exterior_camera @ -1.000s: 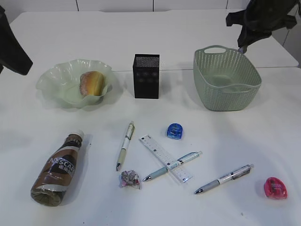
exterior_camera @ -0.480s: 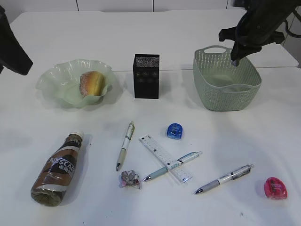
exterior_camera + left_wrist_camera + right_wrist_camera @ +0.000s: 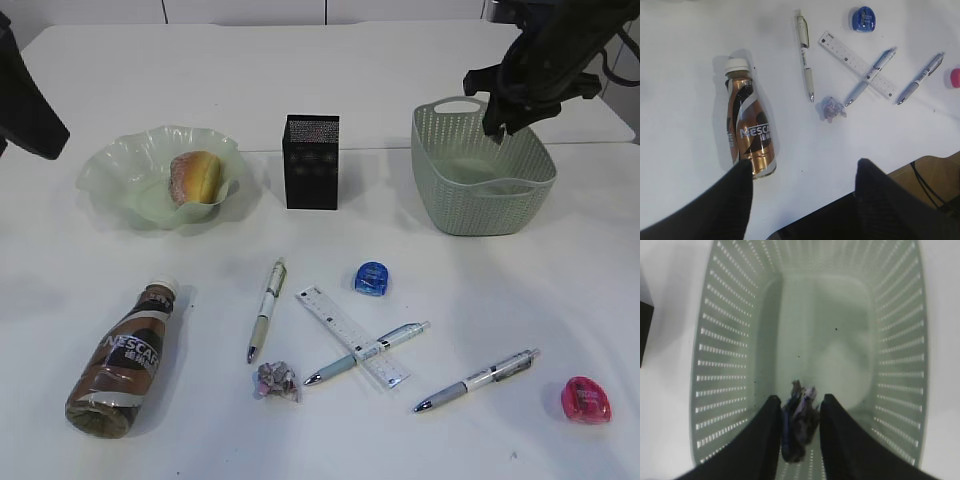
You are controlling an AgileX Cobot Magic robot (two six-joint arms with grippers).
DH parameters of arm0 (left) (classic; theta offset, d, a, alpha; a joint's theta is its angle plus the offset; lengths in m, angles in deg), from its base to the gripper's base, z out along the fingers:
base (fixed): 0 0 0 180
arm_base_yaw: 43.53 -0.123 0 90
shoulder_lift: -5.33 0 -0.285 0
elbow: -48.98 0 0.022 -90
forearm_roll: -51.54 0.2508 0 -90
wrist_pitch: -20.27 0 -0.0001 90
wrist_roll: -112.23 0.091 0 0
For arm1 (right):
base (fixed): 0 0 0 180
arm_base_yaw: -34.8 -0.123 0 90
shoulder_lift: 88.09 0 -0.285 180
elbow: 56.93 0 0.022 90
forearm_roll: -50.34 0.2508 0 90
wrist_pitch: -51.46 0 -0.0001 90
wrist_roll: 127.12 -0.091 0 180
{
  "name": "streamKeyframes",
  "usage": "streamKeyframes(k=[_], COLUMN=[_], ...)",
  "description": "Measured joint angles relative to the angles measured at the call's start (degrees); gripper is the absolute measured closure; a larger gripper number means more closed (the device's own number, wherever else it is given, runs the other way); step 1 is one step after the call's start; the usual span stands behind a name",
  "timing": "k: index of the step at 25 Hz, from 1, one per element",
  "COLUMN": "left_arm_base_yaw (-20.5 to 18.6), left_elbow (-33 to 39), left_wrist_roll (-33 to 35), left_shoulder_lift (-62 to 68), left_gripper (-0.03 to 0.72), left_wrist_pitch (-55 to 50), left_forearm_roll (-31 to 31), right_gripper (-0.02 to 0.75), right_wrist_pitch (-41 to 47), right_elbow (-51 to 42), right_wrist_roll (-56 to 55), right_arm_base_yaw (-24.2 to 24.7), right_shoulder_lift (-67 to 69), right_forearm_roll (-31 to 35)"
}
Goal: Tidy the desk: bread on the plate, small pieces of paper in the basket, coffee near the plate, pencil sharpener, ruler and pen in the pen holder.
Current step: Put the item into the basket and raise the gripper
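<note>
Moved: right gripper [image 3: 497, 122] has come lower over the basket [image 3: 452, 205] than a second ago; all else on the tabletop [image 3: 560, 270] stays put
Right jaws: opening to release a crumpled paper scrap [image 3: 799, 427] into the basket in the right wrist view
Left gripper [image 3: 802, 197]: jaws spread apart and holding nothing, hovering above the coffee bottle [image 3: 747, 131]
Bread [image 3: 195, 177]: in the wavy glass plate [image 3: 120, 165] at left
Coffee bottle: lying on its side, front left, cap toward the plate
Pen holder [image 3: 311, 161]: black, upright, between plate and basket
Second paper scrap [image 3: 277, 381]: near the front edge, just beside a pen tip
Ruler [image 3: 351, 336]: flat, one pen [image 3: 367, 352] crossing it
Other pens: white one [image 3: 266, 308] left of the ruler, another [image 3: 478, 379] to its right
Sharpeners: blue [image 3: 371, 278] behind the ruler, pink [image 3: 586, 399] at far right
</note>
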Motion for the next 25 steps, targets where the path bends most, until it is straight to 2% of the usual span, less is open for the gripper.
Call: streamKeyframes(k=[1, 2, 5, 6, 7, 9, 12, 15, 19, 25], left_arm_base_yaw=[0.0, 0.0, 0.0, 0.0, 0.0, 0.0, 0.0, 0.0, 0.0, 0.0], left_elbow=[0.0, 0.0, 0.0, 0.0, 0.0, 0.0, 0.0, 0.0, 0.0, 0.0], left_wrist_roll=[0.0, 0.0, 0.0, 0.0, 0.0, 0.0, 0.0, 0.0, 0.0, 0.0], left_shoulder_lift=[0.0, 0.0, 0.0, 0.0, 0.0, 0.0, 0.0, 0.0, -0.1, -3.1], left_gripper=[0.232, 0.232, 0.232, 0.232, 0.232, 0.232, 0.232, 0.232, 0.232, 0.232], left_wrist_pitch=[0.0, 0.0, 0.0, 0.0, 0.0, 0.0, 0.0, 0.0, 0.0, 0.0], left_forearm_roll=[0.0, 0.0, 0.0, 0.0, 0.0, 0.0, 0.0, 0.0, 0.0, 0.0], right_gripper=[0.484, 0.440, 0.360, 0.360, 0.276, 0.245, 0.232, 0.225, 0.225, 0.225], right_wrist_pitch=[0.0, 0.0, -0.1, -0.1, -0.1, 0.0, 0.7, 5.8, 13.2, 15.6], right_elbow=[0.0, 0.0, 0.0, 0.0, 0.0, 0.3, 1.0, 5.4, 10.0, 12.7], right_wrist_roll=[0.1, 0.1, 0.1, 0.1, 0.2, 0.9, 2.4, 6.0, 7.6, 7.8], right_arm_base_yaw=[0.0, 0.0, 0.0, 0.0, 0.0, 0.0, 0.0, 0.0, 0.0, 0.0], right_shoulder_lift=[0.0, 0.0, 0.0, 0.0, 0.0, 0.0, 0.0, 0.0, 0.0, 0.0], right_forearm_roll=[0.3, 0.6, 1.6, 1.6, 3.2, 4.5, 5.9, 9.6, 11.2, 13.7])
